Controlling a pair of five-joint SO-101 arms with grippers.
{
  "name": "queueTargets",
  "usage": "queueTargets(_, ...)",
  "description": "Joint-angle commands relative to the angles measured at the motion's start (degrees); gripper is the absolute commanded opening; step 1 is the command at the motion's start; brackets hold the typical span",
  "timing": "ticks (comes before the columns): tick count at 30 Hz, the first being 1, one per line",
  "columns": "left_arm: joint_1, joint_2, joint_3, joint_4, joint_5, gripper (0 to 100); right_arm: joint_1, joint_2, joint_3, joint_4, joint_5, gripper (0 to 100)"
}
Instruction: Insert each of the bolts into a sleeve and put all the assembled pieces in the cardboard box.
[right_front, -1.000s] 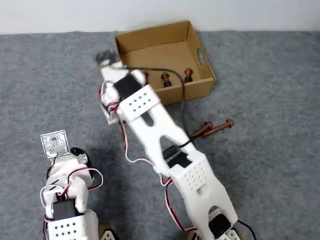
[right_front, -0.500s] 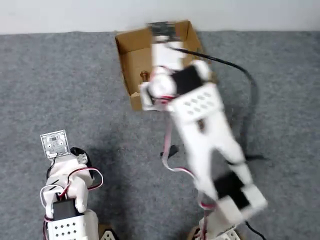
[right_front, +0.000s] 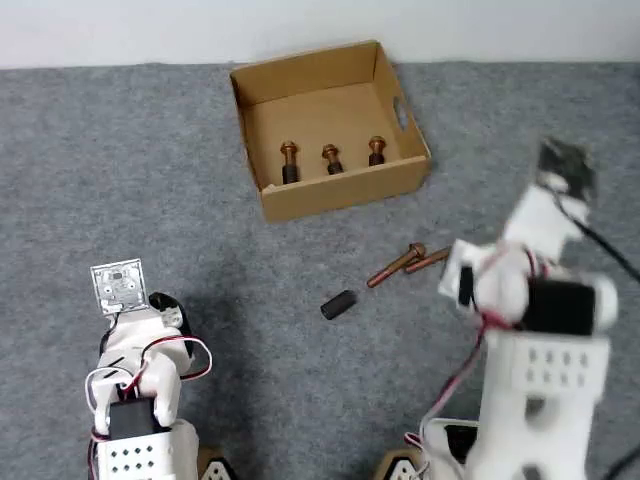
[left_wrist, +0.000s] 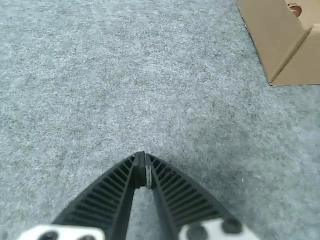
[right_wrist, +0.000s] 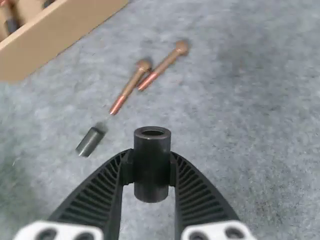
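Near the near-left corner, your left gripper hangs over the bare grey carpeted surface, its fingers pressed together on nothing. Toward the near-right corner, your right gripper has its fingers clamped on a short black cylindrical sleeve, with the open bore facing the wrist camera. To the left of it, about mid-surface, a second black sleeve lies on its side. Just past that, two copper-coloured bolts lie side by side, heads close together and angled toward the far-right corner. Toward the far edge sits the open brown cardboard box. Three bolt-in-sleeve assemblies stand in a row along its near wall.
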Motion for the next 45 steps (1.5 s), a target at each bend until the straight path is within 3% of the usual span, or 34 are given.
queueTargets(1,0.8,-0.2,-0.4,-1.0,-0.6,1,3.6,-13.9,11.5,-4.4,-0.2,0.8)
queueTargets(9,11.9,-0.1,-13.0,9.8,-0.6,1,5.4,-40.2,35.0,-7.1,-0.3,0.8)
queueTargets(15,23.2,4.6,-24.7,16.4,-0.7,1,5.5,-48.4,39.6,-9.0,-1.8,0.8)
queueTargets(21,28.1,26.5,-37.4,12.7,-0.7,1,5.0,-48.8,42.3,-9.5,-10.6,0.8)
queueTargets(30,38.9,60.6,-55.7,3.3,-0.7,1,3.1,-49.3,42.6,-9.5,-10.1,0.8)
queueTargets(39,43.3,85.5,-72.7,-3.0,-0.7,1,3.5,-55.7,43.7,-9.7,-10.3,0.8)
queueTargets(45,44.3,100.4,-85.7,-2.6,-0.7,16,3.5,-56.0,43.7,-9.7,-10.3,0.8)
